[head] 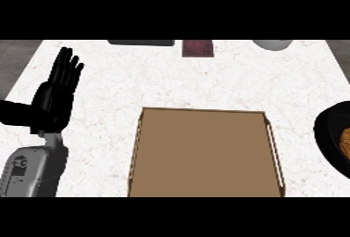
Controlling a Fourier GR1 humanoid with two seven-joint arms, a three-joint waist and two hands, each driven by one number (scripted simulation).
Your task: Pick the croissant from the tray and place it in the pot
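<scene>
Progress: we judge the task all but done | croissant (345,141) lies inside the pot (329,134) at right edge | tray (205,152) bare | left hand (58,88) rests on the left, fingers straight, holding nothing | right hand out of view

Matt wooden tray (205,152), marbled white counter (205,78)

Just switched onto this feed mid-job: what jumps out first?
The brown tray fills the centre of the counter, with nothing on it. At the right edge, the black pot already holds something golden, likely the croissant. The left hand rests open at the left, fingers up.
</scene>
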